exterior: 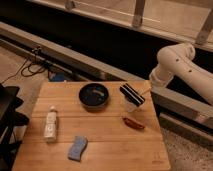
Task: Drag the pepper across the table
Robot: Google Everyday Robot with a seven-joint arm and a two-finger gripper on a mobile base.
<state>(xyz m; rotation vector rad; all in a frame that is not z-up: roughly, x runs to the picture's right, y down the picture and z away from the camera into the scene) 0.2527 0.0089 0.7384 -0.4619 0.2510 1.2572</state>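
Pincer (pixel 132 95), spread impossible to tell, hangs just behind the pepper (pixel 134 123) on the counter (pixel 100 137), seemingly lining up the drag.

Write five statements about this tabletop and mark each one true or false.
1. The pepper lies on the table, toward its right side in the picture. True.
2. The pepper is inside the dark bowl. False: it lies on bare wood, in front of the bowl and to its right.
3. The gripper is just right of the bowl, behind the pepper in the picture. True.
4. The blue sponge touches the pepper. False: it lies well apart, near the front left.
5. The white bottle stands beside the gripper. False: it lies near the table's left edge.
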